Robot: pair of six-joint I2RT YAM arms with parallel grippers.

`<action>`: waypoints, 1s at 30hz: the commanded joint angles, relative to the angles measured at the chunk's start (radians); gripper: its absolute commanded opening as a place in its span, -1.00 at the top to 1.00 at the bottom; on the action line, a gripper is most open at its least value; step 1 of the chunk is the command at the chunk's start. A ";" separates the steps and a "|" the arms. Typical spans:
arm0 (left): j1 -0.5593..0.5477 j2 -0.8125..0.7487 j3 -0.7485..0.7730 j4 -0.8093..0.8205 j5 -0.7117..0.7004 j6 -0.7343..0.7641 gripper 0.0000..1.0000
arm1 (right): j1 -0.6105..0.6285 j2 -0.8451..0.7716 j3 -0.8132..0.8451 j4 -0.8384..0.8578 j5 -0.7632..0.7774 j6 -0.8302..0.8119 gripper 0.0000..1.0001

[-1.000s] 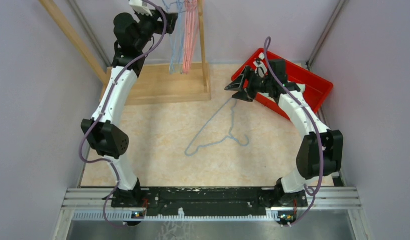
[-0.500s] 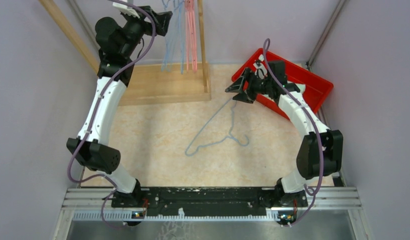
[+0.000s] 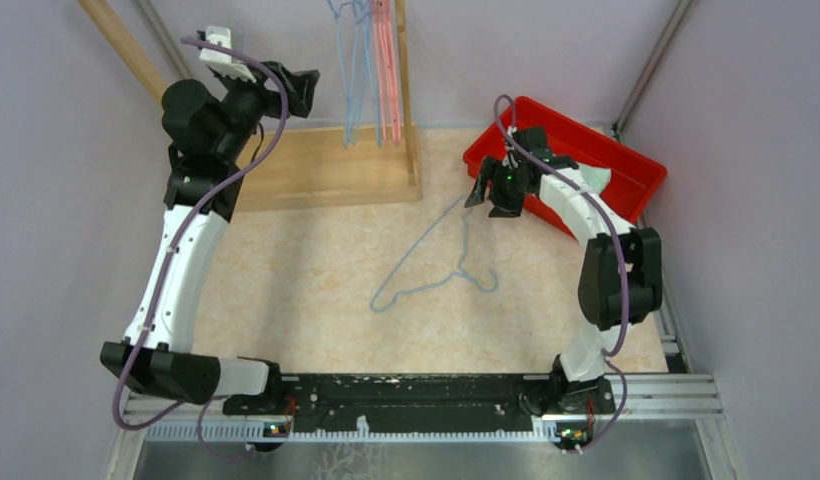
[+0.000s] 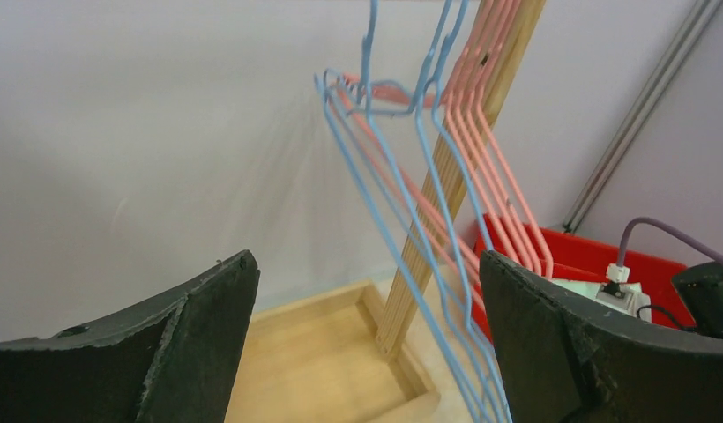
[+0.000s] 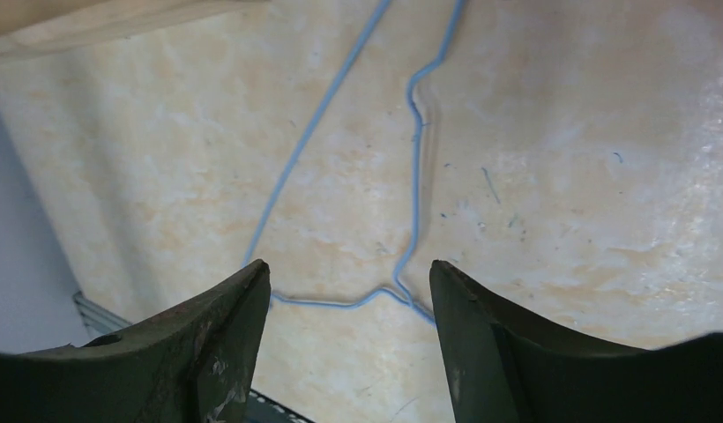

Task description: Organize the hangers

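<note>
Several light blue hangers (image 3: 354, 70) and pink hangers (image 3: 386, 70) hang side by side from the wooden rack at the back. In the left wrist view the blue hangers (image 4: 402, 203) and pink hangers (image 4: 490, 176) hang just ahead of my jaws. My left gripper (image 3: 304, 85) is open and empty, a little to the left of them, touching none. One more blue hanger (image 3: 436, 265) lies flat on the table. My right gripper (image 3: 481, 190) hovers open over its upper end, and the wire (image 5: 417, 203) shows below the jaws, not gripped.
The rack's wooden base (image 3: 316, 165) and upright post (image 3: 404, 70) stand at the back. A red bin (image 3: 596, 150) sits at the back right, right behind my right wrist. A slanted wooden beam (image 3: 136, 60) leans at the far left. Purple walls close both sides.
My left arm has drawn back to the left, away from the hanging hangers, its jaws opening wider. My right arm has folded in and turned its gripper downward over the lying hanger.
</note>
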 commanded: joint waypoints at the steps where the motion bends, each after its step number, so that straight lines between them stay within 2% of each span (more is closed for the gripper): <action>1: 0.007 -0.099 -0.118 -0.123 -0.067 0.035 -0.99 | 0.043 0.048 0.048 -0.035 0.162 -0.088 -0.34; 8: 0.006 -0.221 -0.332 -0.202 -0.078 0.027 -1.00 | 0.103 0.123 0.033 0.004 0.256 -0.113 -0.33; 16: -0.005 -0.283 -0.528 -0.220 -0.001 -0.044 -1.00 | 0.155 0.243 0.077 0.007 0.344 -0.144 -0.20; 27: -0.149 -0.337 -0.754 -0.249 -0.090 -0.039 -1.00 | 0.197 0.315 0.046 0.035 0.425 -0.155 -0.05; 30: -0.210 -0.341 -0.788 -0.259 -0.129 -0.036 -1.00 | 0.200 0.337 0.038 0.040 0.459 -0.164 0.13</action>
